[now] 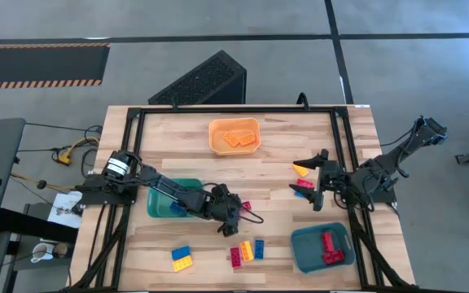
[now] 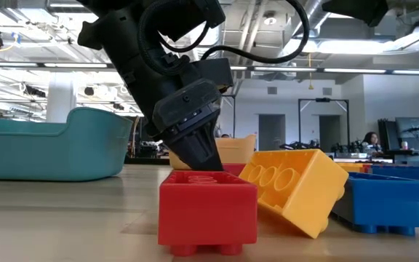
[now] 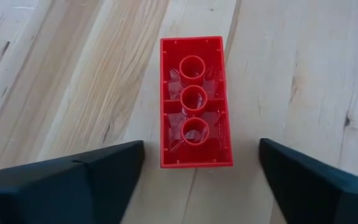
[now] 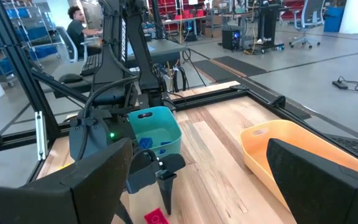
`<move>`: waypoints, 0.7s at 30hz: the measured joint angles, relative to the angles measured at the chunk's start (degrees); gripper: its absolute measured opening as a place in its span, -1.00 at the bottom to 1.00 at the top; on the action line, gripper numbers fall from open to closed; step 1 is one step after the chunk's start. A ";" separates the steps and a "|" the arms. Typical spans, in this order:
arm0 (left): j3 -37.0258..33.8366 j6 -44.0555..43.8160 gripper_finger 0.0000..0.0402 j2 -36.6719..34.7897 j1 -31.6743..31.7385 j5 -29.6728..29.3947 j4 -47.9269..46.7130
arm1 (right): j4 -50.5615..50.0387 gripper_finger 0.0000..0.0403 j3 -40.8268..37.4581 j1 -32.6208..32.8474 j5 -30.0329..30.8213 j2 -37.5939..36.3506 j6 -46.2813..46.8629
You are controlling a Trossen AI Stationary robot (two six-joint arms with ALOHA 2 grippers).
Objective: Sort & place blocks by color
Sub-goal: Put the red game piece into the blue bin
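Wooden tabletop, bins dotted about — and the left gripper point(image 3: 197, 180) is down over a red block point(image 3: 194, 102) lying studs-down just beside the teal bin point(image 1: 187, 189), fingers apart either side of it. Block's long axis runs straight ahead between them, so closing should catch its long sides — the right gripper point(image 1: 314, 189), well off and spread wide, hangs idle.

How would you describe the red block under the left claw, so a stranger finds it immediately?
Start at the teal bin on the table's left side. Follow the left arm to its claw, over the red block. It lies hollow side up, showing three round tubes, away from the tilted yellow block.
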 joint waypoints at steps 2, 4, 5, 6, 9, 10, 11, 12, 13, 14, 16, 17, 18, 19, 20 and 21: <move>-0.04 0.03 0.28 0.00 0.00 0.07 0.34 | 0.00 0.96 -0.01 0.02 -0.01 0.01 -0.01; -0.11 0.69 0.05 0.00 0.07 0.40 0.93 | 0.00 0.96 -0.01 0.00 0.00 0.00 -0.02; -0.11 1.12 -0.08 0.00 0.12 0.58 1.19 | 0.00 0.96 -0.01 0.00 -0.01 0.01 -0.02; -0.13 1.54 -0.21 0.00 0.25 0.68 1.42 | 0.00 0.96 -0.01 0.01 -0.01 0.00 0.00; -0.05 1.76 -0.50 -0.02 0.70 0.90 1.68 | 0.00 0.96 -0.01 0.00 0.00 0.00 0.00; 0.22 1.89 -0.50 -0.02 0.95 1.18 1.53 | 0.00 0.96 -0.01 0.00 -0.01 0.00 0.00; 0.51 2.20 -0.50 0.00 1.17 1.18 1.35 | 0.00 0.96 0.00 0.01 -0.01 0.00 0.00; 0.81 2.65 -0.50 0.02 1.37 1.05 1.26 | 0.00 0.96 0.00 0.00 -0.01 0.00 -0.01; 1.29 3.18 -0.50 0.02 1.50 1.03 1.26 | 0.00 0.96 -0.01 0.02 0.01 -0.01 0.00; 1.87 3.93 -0.50 0.02 1.51 0.92 1.36 | 0.00 0.96 -0.01 0.02 -0.01 0.01 0.00; 3.43 5.68 -0.50 0.02 1.48 0.94 1.57 | 0.00 0.96 -0.01 0.02 -0.01 0.01 -0.02; 4.32 6.79 -0.50 0.02 1.40 1.04 1.65 | -0.02 0.96 0.00 0.01 -0.01 0.00 0.00; 5.18 8.04 -0.50 0.02 1.35 1.12 2.09 | -0.02 0.96 -0.01 0.02 -0.01 0.01 0.00; 6.09 9.25 -0.50 0.02 1.05 1.20 2.73 | -0.02 0.96 -0.01 0.02 -0.01 0.00 0.00; 7.00 10.56 -0.50 0.02 0.88 1.22 3.53 | -0.02 0.96 -0.01 0.01 -0.01 0.00 -0.01; 7.72 11.79 -0.50 0.02 0.59 1.28 4.81 | -0.02 0.96 0.00 0.00 -0.01 0.00 -0.01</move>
